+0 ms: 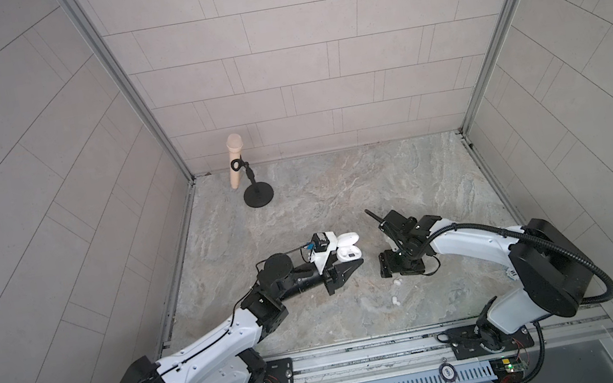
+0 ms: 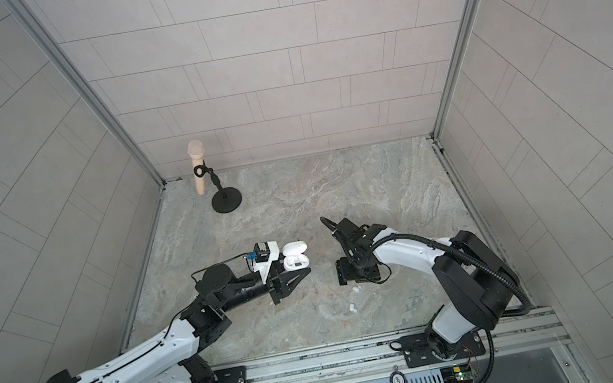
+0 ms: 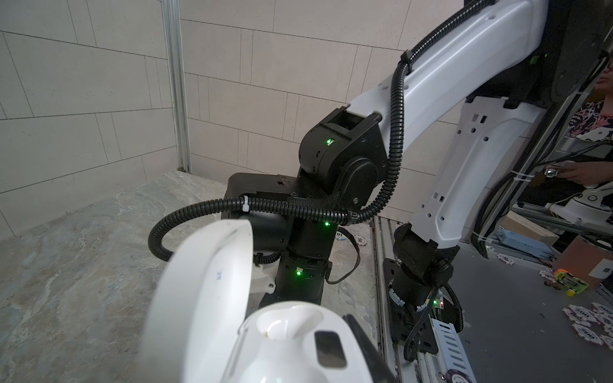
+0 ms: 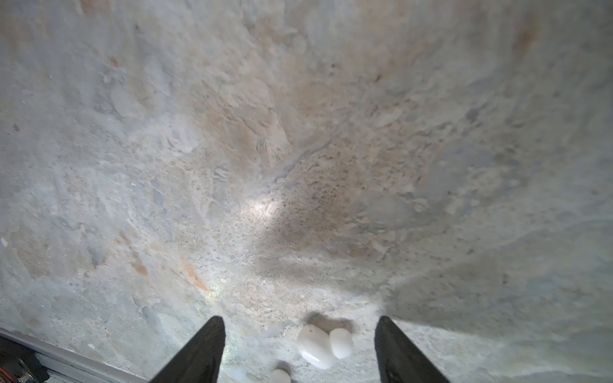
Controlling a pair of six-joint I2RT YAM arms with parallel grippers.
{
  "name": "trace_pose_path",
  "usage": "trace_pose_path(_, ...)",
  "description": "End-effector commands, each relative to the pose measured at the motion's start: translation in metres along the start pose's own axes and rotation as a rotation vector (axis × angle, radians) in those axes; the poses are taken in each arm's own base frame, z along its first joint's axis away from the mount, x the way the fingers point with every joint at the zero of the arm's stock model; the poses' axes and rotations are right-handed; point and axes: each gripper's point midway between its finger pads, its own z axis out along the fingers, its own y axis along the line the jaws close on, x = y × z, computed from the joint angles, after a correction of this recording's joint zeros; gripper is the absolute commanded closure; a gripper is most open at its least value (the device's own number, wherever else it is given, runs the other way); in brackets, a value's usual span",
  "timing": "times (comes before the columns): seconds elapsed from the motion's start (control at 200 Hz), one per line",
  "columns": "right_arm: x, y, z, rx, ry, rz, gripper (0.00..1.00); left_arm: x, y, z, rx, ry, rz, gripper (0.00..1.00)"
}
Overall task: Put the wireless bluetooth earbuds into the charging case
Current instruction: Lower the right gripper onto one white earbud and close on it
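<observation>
My left gripper is shut on the white charging case and holds it off the table with its lid swung open. In the left wrist view the case fills the foreground with an empty socket showing and one black finger against its side. My right gripper points straight down, open, with its fingers on either side of a white earbud lying on the stone table. Another white earbud lies close by. Both top views show these two earbuds.
A beige microphone on a black stand is at the back left corner. Tiled walls close in three sides. A poker chip lies on the front rail, and several chips lie beyond the table's edge.
</observation>
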Motion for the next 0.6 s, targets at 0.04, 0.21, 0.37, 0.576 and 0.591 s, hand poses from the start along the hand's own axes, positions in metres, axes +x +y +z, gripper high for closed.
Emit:
trace_pose_path(0.04, 0.005, 0.004, 0.005, -0.028, 0.034, -0.019, 0.26, -0.007, -0.001, -0.003, -0.001, -0.021, 0.018, 0.94)
trace_pose_path(0.21, 0.016, 0.003, 0.006, -0.033, 0.059, -0.007, 0.26, -0.006, -0.001, -0.004, -0.002, -0.02, 0.018, 0.94)
trace_pose_path(0.37, 0.023, 0.005, 0.003, -0.044, 0.058, 0.005, 0.26, -0.005, 0.0, -0.004, -0.002, -0.02, 0.016, 0.94)
trace_pose_path(0.576, 0.03, 0.009, 0.004, -0.053, 0.065, 0.016, 0.26, -0.005, -0.001, -0.004, 0.001, -0.02, 0.016, 0.94)
trace_pose_path(0.591, 0.03, 0.009, 0.004, -0.053, 0.066, 0.016, 0.26, -0.006, -0.001, -0.004, 0.0, -0.02, 0.016, 0.94)
